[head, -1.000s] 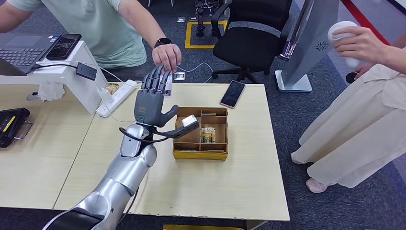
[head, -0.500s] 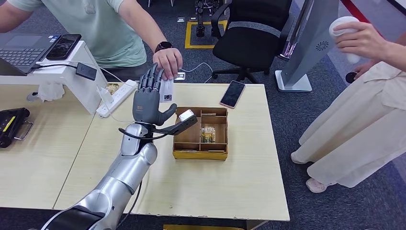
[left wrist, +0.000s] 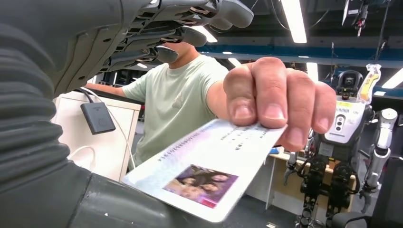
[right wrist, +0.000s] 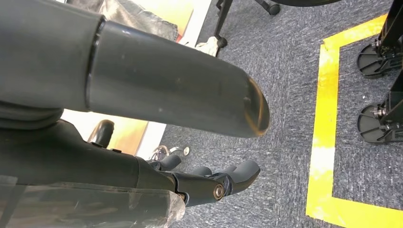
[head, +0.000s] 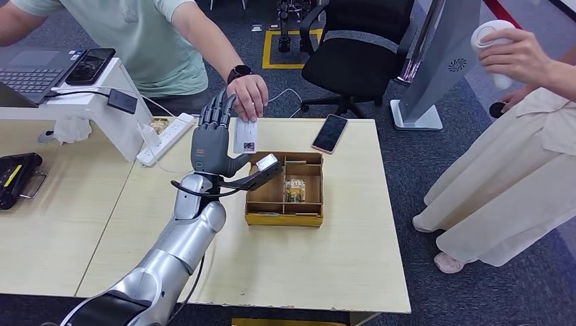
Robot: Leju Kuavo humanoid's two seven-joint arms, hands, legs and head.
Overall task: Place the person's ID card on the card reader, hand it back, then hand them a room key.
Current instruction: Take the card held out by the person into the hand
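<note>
the id card [head: 245, 136] is pinched in the person's hand [head: 248, 96], against the palm of our raised left robot hand [head: 212, 141] above the worktop [head: 339, 251]. its fingers are spread and not yet closed. we judge everything remains: reader, return, key.

ID card [left wrist: 209, 173] txt blurred; person's hand [left wrist: 278, 102] hides its top.

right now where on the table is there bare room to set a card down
The pale wooden table is bare in front of the brown compartment box to the near edge, and along its right side below the pink-cased phone. It is crowded at the far left: white power strip, left hand, the person's hand holding the ID card.
</note>
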